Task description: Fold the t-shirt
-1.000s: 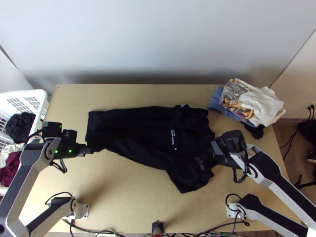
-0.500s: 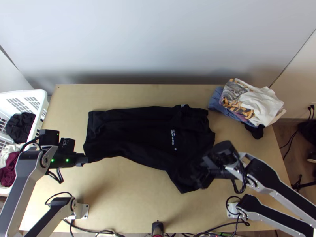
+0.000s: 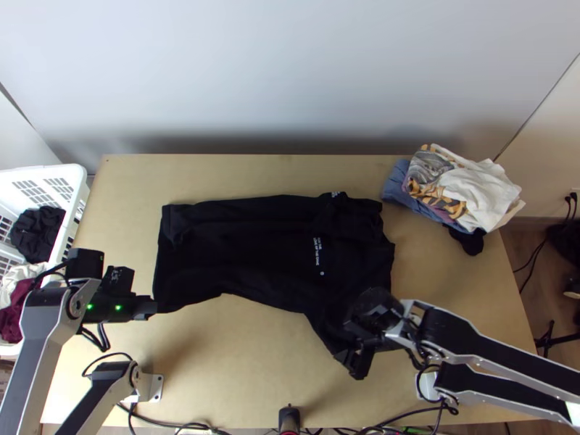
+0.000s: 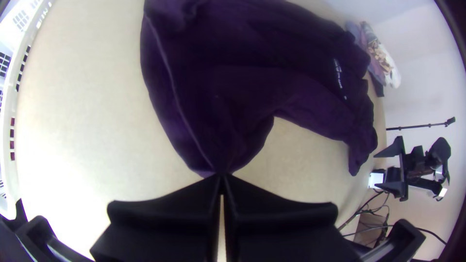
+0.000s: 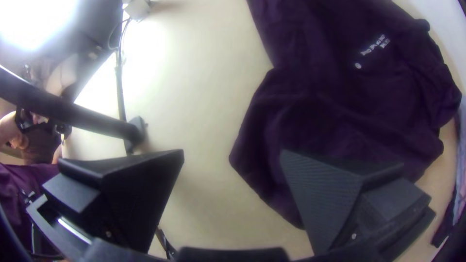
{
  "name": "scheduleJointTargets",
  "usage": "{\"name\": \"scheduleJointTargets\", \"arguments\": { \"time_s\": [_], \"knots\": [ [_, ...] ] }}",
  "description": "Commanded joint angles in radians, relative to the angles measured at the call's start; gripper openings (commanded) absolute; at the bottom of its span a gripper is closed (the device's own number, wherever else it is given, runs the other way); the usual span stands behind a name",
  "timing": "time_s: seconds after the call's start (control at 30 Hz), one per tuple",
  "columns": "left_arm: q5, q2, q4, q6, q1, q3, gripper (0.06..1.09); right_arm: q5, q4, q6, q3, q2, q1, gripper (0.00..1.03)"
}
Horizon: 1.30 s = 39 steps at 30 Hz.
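Neckline hard to make out in dark cloth; right gripper, fingers open, hides part of the near sleeve. Left wrist view cuts off the far side. We see the black t-shirt spread on the bench, long axis sideways, hem toward left gripper, fingers pinching its corner.

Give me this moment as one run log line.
t-shirt: spread, rumpled | left gripper: shut on hem corner | right gripper: open at near sleeve, holding nothing
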Motion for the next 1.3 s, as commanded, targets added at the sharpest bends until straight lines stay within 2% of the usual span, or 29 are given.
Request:
{"name": "scheduleJointTargets", "arguments": {
  "time_s": [0.0,0.47,0.73,0.8,0.93,1.0,1.27],
  "knots": [
    [0.011,-0.036,-0.010,-0.002,0.028,-0.008,0.09,0.002,0.143,-0.002,-0.062,0.072,0.048,0.92],
    [0.014,-0.042,0.008,-0.002,0.042,-0.011,0.09,0.077,0.310,-0.028,-0.117,0.161,0.042,0.92],
    [0.014,-0.036,0.019,0.001,0.043,-0.009,0.09,0.157,0.364,-0.042,-0.156,0.184,0.042,0.89],
    [0.014,-0.033,0.024,0.001,0.043,-0.008,0.09,0.175,0.378,-0.041,-0.160,0.189,0.042,0.78],
    [0.014,-0.024,0.030,0.003,0.043,-0.004,0.09,0.196,0.387,-0.039,-0.160,0.175,0.038,0.24],
    [0.014,-0.024,0.031,0.003,0.043,-0.003,0.09,0.206,0.386,-0.041,-0.160,0.157,0.031,0.02],
    [0.012,-0.029,0.039,0.000,0.054,-0.004,0.09,0.209,0.166,-0.045,-0.065,0.074,-0.108,0.03]
  ]
}}
